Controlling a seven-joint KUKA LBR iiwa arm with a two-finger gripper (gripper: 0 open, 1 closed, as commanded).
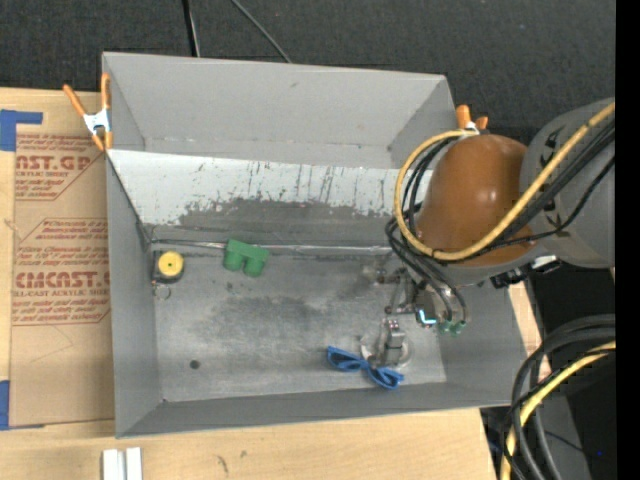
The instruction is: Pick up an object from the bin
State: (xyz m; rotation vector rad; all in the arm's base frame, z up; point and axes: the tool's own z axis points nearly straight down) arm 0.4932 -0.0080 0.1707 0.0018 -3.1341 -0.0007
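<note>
My gripper (392,349) hangs low over the bin's front right part, its fingertips right at a blue bow-shaped thing (362,366) that lies on the bin floor near the front wall. The fingers look close together and touch or nearly touch the right half of the blue thing; I cannot tell whether they grip it. A green block (245,257) lies at the back left of the floor, far from the gripper. A small yellow round thing (168,265) sits in the back left corner.
The arm with its orange dome and looped cables comes in over the bin's right wall. The sloped back wall rises behind the green block.
</note>
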